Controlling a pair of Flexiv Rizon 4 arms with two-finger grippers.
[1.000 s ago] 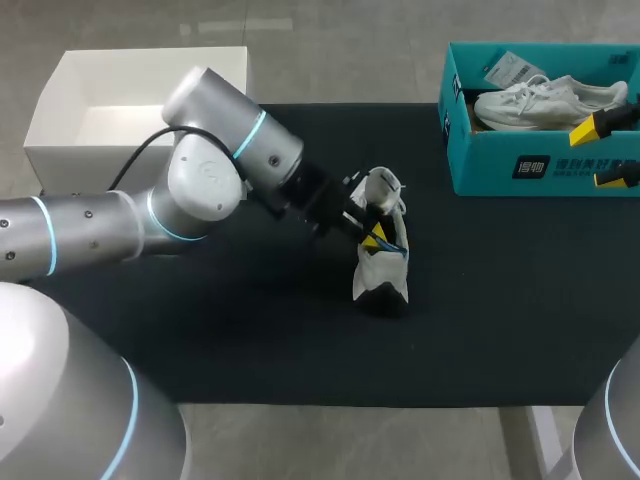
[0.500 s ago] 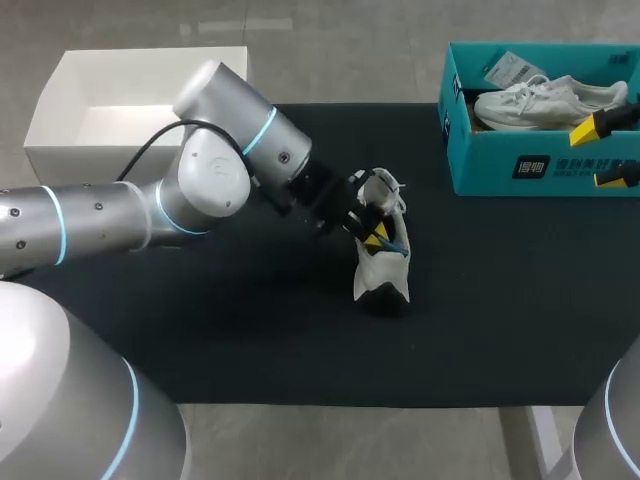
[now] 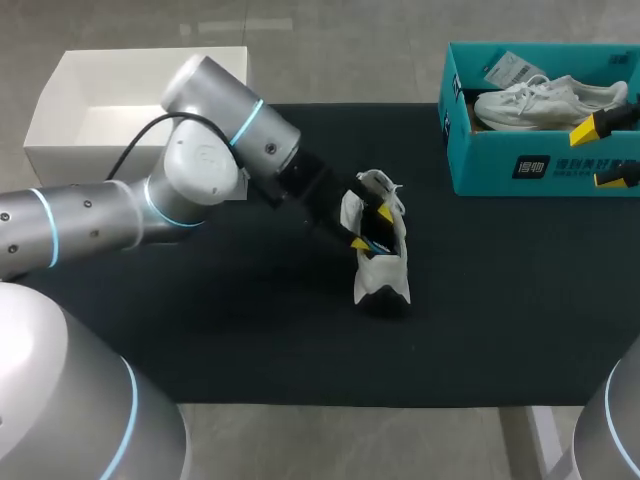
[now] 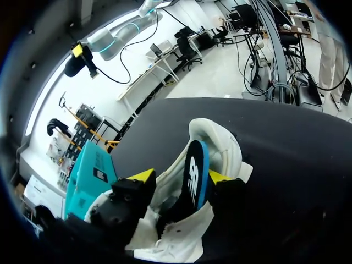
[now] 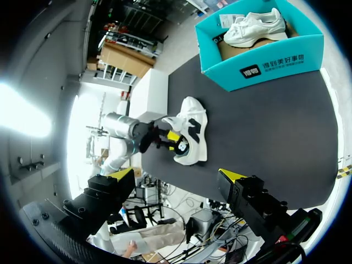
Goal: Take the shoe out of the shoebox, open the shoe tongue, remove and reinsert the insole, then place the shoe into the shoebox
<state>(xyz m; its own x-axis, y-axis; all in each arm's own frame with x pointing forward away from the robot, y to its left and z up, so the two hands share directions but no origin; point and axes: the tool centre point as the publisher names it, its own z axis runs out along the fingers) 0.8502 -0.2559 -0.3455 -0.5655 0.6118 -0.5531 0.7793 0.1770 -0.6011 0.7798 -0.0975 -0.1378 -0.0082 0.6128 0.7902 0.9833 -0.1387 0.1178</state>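
Observation:
A white sneaker [image 3: 380,268] stands on the black mat [image 3: 250,330] near the middle, also seen in the right wrist view [image 5: 193,137]. My left gripper [image 3: 370,228] is at the shoe's mouth, fingers open. In the left wrist view its yellow tips [image 4: 142,176] straddle the dark, blue-edged insole [image 4: 193,168], which stands on edge inside the shoe. The insole lies close to one finger and apart from the other. My right gripper [image 3: 606,150] hangs open at the far right by the teal shoebox [image 3: 500,170], holding nothing [image 5: 177,176].
A second white sneaker [image 3: 545,100] and a paper tag lie in the teal shoebox [image 5: 264,70]. An open white box [image 3: 45,125] sits at the mat's back left corner. Bare mat lies in front of and to the right of the shoe.
My left gripper's fingers have spread apart inside the shoe's mouth, and the shoe's opening now stands wider. The wrist has turned slightly. The right arm has not moved.

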